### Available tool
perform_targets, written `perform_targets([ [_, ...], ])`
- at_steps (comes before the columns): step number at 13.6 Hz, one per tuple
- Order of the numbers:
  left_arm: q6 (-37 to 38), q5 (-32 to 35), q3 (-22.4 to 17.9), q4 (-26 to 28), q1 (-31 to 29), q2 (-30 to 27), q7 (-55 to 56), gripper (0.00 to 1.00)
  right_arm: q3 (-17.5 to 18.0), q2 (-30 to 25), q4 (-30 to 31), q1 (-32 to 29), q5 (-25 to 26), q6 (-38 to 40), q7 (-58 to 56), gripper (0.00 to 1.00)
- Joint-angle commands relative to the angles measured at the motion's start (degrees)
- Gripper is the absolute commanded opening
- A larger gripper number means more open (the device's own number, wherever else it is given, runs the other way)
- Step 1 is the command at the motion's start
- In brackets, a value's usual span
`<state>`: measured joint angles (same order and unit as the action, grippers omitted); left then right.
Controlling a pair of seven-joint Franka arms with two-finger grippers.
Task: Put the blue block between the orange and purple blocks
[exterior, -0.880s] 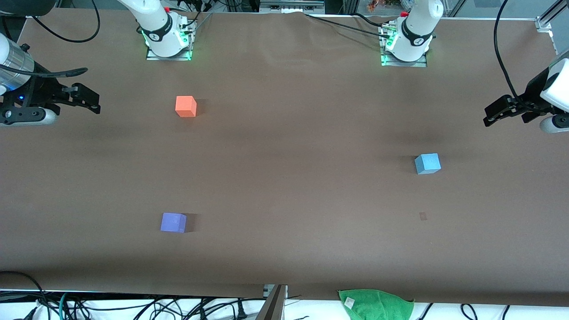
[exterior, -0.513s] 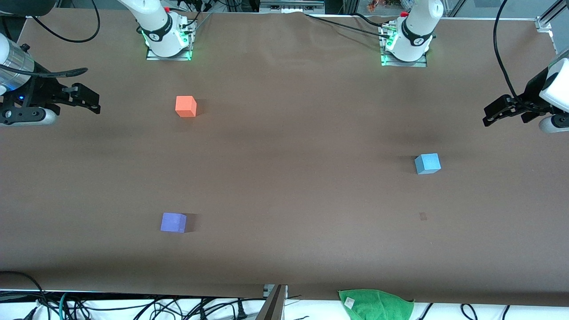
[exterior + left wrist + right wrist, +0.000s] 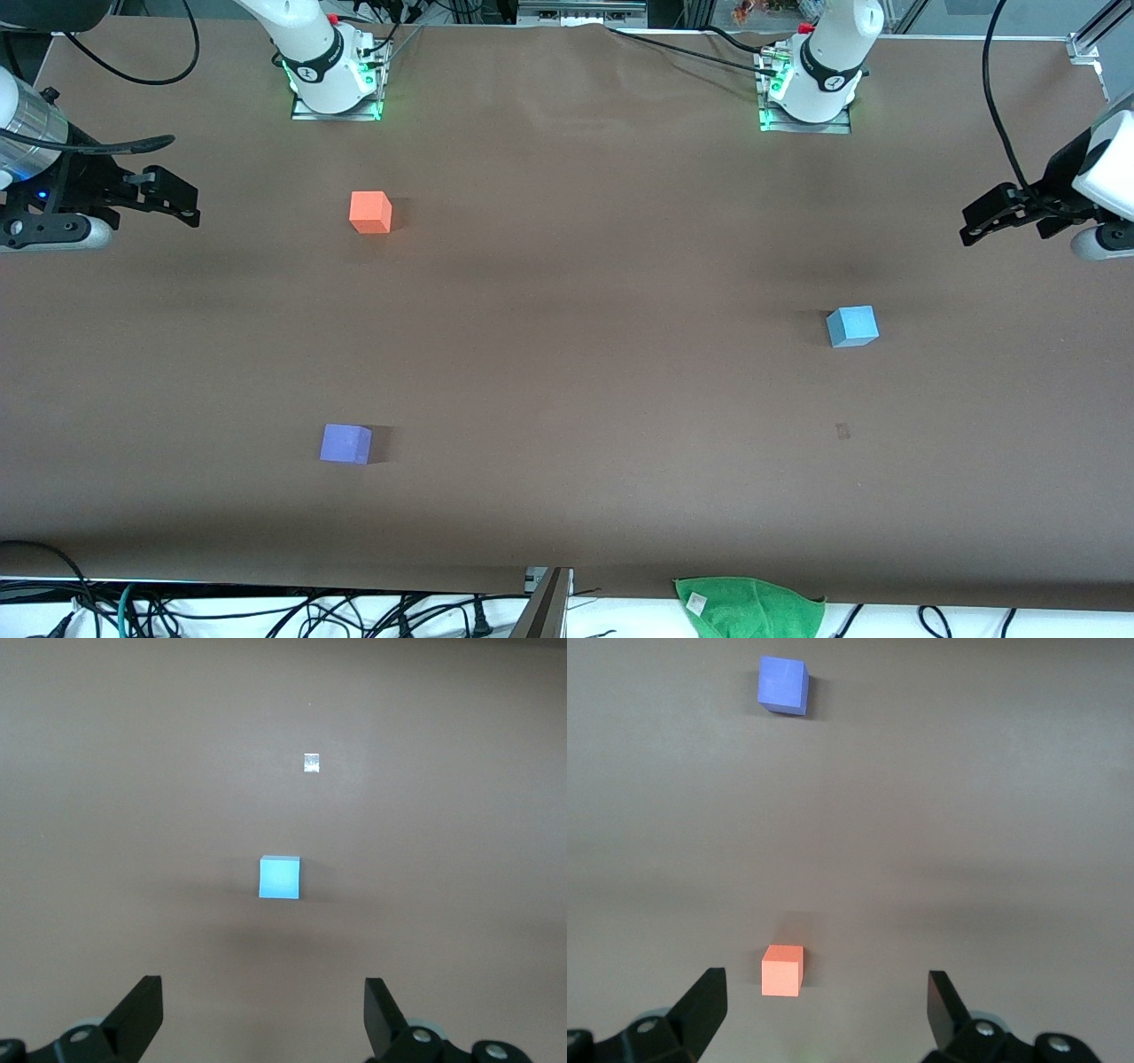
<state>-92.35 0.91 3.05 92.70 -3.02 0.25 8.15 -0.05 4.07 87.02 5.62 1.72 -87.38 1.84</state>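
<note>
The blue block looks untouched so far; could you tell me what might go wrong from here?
1. The blue block lies at the left arm's end, apart from the orange block and purple block: a long carry, so a weak grip might drop it.
2. The open left gripper is up and off to one side; a skewed descent could push the cube.
3. The right gripper waits open.

A brown table [image 3: 567,354] carries a small pale patch [image 3: 842,431] toward the left arm's end. A green cloth [image 3: 749,607] lies at the table's edge nearest the front camera, with black cables [image 3: 266,611] along that edge.
</note>
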Motion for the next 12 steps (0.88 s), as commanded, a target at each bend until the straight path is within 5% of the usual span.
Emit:
perform_targets([
  [1, 2.34, -1.27, -0.15, -1.56, -0.41, 0.72, 0.37, 1.00, -0.03, 0.67, -1.59, -0.17, -0.31, 0.46, -0.70, 1.00],
  [12, 2.35, -0.91, -0.15, 1.26, -1.03, 1.51, 0.11, 1.00, -0.03, 0.67, -1.59, -0.17, -0.75, 0.37, -0.61, 1.00],
])
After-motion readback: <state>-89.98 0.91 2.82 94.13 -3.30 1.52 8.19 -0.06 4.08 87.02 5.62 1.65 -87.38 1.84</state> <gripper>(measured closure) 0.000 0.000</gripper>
